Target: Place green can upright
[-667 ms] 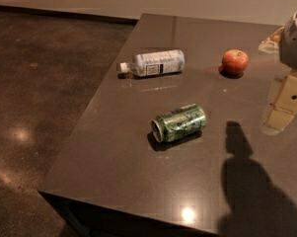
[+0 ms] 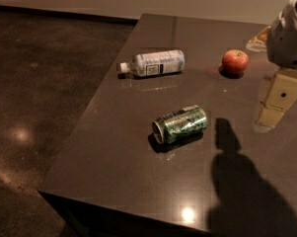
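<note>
The green can (image 2: 180, 124) lies on its side near the middle of the dark table (image 2: 118, 172). Its silver end faces the front left, and the label is green and white. My gripper (image 2: 272, 113) hangs at the right edge of the view, above the table and well to the right of the can. It holds nothing that I can see. Its shadow falls on the table in front of it, to the right of the can.
A clear plastic bottle (image 2: 153, 63) with a white label lies on its side behind the can. A red apple (image 2: 235, 61) stands at the back right. My gripper's other finger is partly hidden behind my arm. The table's left edge drops to a dark floor (image 2: 34, 107).
My gripper has shifted slightly to the left. The can, bottle and apple have not moved.
</note>
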You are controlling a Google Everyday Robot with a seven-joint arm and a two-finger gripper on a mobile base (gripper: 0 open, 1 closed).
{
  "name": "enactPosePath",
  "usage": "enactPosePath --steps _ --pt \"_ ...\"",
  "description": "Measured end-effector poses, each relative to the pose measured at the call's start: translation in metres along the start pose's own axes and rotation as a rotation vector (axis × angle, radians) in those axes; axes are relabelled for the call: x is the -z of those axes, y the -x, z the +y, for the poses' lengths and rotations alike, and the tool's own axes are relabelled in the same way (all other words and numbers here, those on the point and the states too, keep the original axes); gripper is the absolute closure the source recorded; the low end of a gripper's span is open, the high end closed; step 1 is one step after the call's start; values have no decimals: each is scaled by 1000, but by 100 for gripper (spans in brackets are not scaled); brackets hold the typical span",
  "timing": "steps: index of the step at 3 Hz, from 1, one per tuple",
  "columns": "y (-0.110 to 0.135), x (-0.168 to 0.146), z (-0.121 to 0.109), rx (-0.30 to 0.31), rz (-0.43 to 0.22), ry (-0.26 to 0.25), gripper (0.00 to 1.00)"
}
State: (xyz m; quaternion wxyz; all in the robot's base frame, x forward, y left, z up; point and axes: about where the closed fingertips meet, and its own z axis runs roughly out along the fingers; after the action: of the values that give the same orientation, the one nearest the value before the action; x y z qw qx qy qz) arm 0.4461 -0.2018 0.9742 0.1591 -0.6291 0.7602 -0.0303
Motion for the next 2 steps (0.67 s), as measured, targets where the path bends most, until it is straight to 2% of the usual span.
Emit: enactPosePath --steps 2 --pt "36 -38 1 153 4 75 0"
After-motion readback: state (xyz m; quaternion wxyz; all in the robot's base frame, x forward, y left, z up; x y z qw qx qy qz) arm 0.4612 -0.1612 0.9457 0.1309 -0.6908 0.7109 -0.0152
